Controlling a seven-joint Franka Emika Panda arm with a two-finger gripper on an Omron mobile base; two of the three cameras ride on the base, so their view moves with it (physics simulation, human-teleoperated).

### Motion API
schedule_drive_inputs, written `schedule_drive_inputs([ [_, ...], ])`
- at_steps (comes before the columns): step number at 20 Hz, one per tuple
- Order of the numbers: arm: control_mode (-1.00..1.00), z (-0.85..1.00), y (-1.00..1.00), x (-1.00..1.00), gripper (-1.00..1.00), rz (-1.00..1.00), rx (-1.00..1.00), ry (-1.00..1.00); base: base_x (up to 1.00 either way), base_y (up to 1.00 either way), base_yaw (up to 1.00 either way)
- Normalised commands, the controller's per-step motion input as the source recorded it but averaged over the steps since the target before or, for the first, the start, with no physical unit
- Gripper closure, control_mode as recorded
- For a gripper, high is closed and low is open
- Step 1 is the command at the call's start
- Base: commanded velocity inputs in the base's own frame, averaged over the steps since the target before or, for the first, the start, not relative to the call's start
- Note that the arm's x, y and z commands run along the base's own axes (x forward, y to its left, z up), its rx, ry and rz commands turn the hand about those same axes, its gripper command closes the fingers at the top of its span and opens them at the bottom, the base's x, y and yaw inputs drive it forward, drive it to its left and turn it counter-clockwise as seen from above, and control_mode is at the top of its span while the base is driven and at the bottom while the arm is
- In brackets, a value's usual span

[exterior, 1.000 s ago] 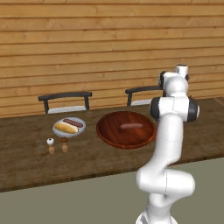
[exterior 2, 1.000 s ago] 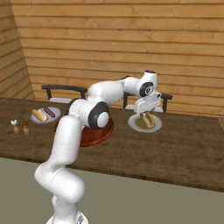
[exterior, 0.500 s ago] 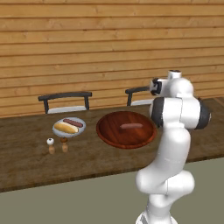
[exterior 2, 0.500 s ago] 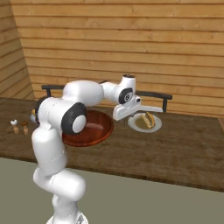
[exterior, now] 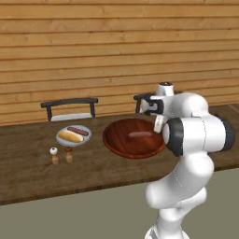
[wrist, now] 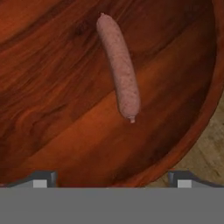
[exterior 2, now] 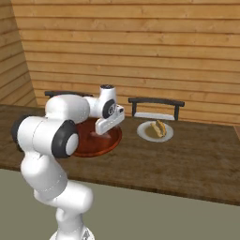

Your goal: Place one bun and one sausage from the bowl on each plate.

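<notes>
While the pincer point(wrist: 112, 179) hangs spread and empty over the bowl point(wrist: 52, 109), the last sausage point(wrist: 119, 68) lies at its twelve o'clock on the bowl's floor, so the step looks like fetching it. Next it should descend astride the sausage, then carry it to the plate point(exterior 2: 155, 131) at three o'clock, which holds a bun point(exterior 2: 157, 127).

A wide, shallow, glossy reddish-brown wooden bowl point(exterior: 116, 140) sits on the table between two small grey plates. A single pinkish sausage point(wrist: 119, 68) lies flat inside it. The left grey plate point(exterior: 63, 139) holds a bun and sausage side by side; the right grey plate point(exterior 2: 144, 132) holds only a bun.
</notes>
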Motion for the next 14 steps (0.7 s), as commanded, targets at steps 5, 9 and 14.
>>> schedule_drive_inputs([
  [5,-1.0,0.03,0.95,0.1,-1.0,0.02,0.0,0.0,0.0,0.0,0.0],
  [9,-1.0,-0.3,0.49,0.8,-1.0,0.0,0.08,0.01,0.0,0.0,0.0],
  [14,-1.0,-0.03,0.09,0.5,-1.0,-0.01,-0.04,0.17,0.0,0.0,0.0],
])
